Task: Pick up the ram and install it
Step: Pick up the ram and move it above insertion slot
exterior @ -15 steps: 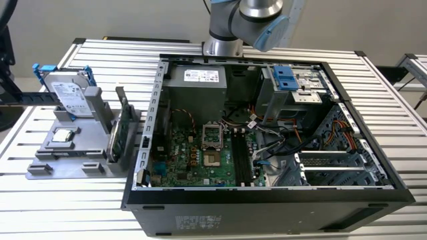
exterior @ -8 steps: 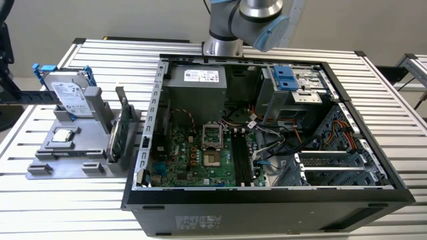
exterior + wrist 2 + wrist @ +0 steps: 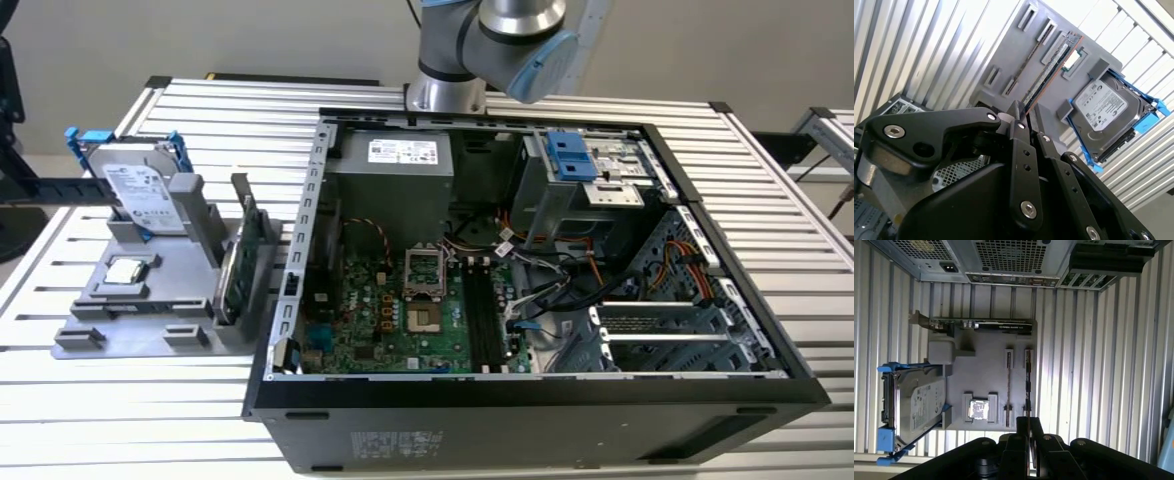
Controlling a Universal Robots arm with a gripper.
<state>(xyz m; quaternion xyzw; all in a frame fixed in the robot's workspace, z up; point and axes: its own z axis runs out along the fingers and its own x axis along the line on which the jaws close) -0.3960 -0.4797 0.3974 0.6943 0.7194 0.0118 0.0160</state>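
The ram (image 3: 1050,65) is a long, thin dark stick held in my gripper, above the grey fixture (image 3: 1014,55) and its small square chip (image 3: 1072,60). In the exterior view the ram (image 3: 227,285) is in front of the hard drive, left of the open computer case. My gripper (image 3: 1021,111) hangs well above the fixture. Its fingers are shut on the ram. In the first wrist view the gripper (image 3: 1028,421) looks straight down on the fixture (image 3: 989,375). The motherboard's black slots (image 3: 487,320) lie inside the case.
A silver hard drive in a blue bracket (image 3: 140,190) and a green card on edge (image 3: 248,235) share the fixture. The case walls (image 3: 310,250) rise around the motherboard, with cables (image 3: 547,270) beside the slots. The arm (image 3: 487,40) stands behind the case.
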